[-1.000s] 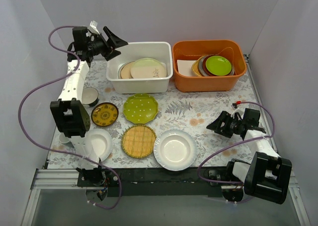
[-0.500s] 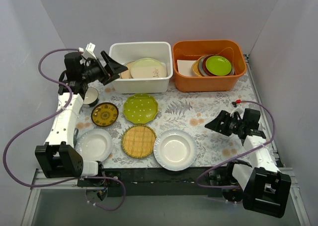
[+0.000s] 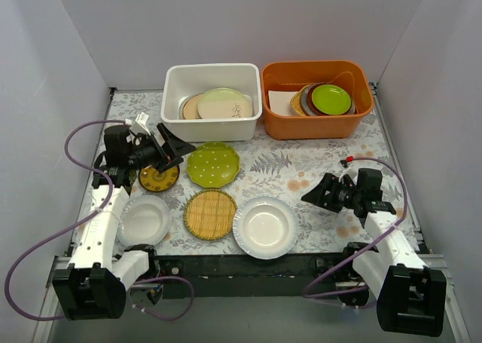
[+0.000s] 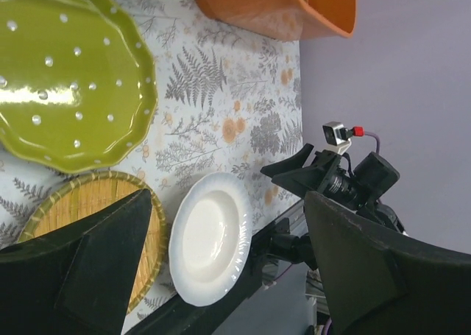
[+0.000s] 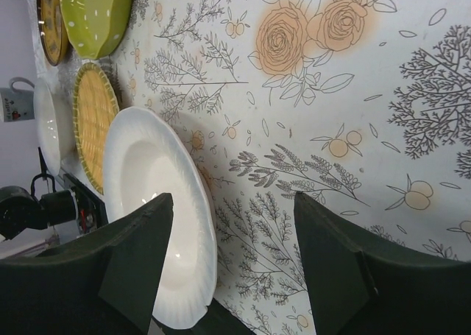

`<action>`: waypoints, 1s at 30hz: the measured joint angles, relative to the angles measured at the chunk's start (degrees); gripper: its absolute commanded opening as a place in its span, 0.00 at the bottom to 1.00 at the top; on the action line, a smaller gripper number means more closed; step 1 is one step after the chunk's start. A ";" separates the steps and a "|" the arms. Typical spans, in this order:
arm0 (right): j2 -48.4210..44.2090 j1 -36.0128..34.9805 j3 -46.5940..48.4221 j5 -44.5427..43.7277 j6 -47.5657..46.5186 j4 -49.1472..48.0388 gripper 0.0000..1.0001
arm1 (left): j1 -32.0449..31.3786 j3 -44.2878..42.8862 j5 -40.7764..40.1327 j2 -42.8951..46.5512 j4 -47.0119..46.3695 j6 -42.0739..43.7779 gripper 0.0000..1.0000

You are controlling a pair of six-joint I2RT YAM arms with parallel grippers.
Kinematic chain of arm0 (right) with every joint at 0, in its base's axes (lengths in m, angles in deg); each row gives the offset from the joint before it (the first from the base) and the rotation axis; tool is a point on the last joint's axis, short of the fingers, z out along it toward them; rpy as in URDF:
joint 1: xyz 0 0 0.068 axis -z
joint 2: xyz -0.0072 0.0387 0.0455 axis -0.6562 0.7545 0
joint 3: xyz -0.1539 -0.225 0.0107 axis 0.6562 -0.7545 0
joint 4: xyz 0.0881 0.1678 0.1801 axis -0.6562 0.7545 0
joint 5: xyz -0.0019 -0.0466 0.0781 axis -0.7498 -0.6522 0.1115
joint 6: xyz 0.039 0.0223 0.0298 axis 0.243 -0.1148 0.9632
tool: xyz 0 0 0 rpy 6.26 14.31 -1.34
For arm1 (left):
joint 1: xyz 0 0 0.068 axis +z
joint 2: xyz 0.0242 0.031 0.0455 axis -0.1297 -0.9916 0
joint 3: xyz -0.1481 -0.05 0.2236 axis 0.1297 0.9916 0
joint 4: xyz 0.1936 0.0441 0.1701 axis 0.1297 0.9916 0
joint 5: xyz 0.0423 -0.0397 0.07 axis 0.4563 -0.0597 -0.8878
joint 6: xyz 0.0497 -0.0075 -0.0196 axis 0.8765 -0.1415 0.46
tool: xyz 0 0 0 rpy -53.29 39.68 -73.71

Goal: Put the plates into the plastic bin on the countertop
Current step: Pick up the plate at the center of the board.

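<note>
The white plastic bin [image 3: 213, 75] stands at the back with a beige plate [image 3: 224, 103] and others in it. On the fern-print countertop [image 3: 301, 169] lie a green dotted plate [image 3: 213, 164], a small dark-yellow plate [image 3: 157, 180], a bamboo plate [image 3: 210, 214], a deep white plate [image 3: 264, 227] and a second white plate [image 3: 144, 219]. My left gripper [image 3: 175, 148] is open and empty, above the gap between the dark-yellow and green plates. My right gripper [image 3: 312, 194] is open and empty, low over the cloth right of the deep white plate [image 5: 158, 232].
An orange tub [image 3: 316, 98] with a stack topped by a lime-green plate [image 3: 330, 98] stands right of the bin. A cup [image 5: 13, 103] sits at the table's left edge. The left wrist view shows the green plate [image 4: 70, 77], bamboo plate [image 4: 81, 191] and white plate [image 4: 210, 235].
My left arm has swung down from the bin's left side to well above the plates on the left. My right gripper has shifted slightly left and nearer.
</note>
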 measured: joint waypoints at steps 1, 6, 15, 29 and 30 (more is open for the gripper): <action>0.00 -0.63 -0.13 -0.31 0.52 -0.44 0.74 | 0.00 1.53 -0.07 0.57 0.15 -0.15 0.84; 0.90 -4.26 -0.74 -2.21 3.23 -3.30 0.74 | 0.00 8.72 -1.64 3.23 -0.07 -1.84 0.81; 5.57 -9.07 1.92 -5.62 5.01 -4.61 0.74 | 0.00 16.35 -8.00 1.46 -1.97 -7.10 0.67; 4.83 -9.25 2.75 -7.43 4.70 -4.17 0.74 | -0.66 12.70 -15.89 -15.98 -4.57 -8.09 0.52; 4.81 -9.27 2.75 -7.52 4.68 -4.13 0.74 | -0.90 12.20 -16.15 -16.94 -4.94 -8.07 0.51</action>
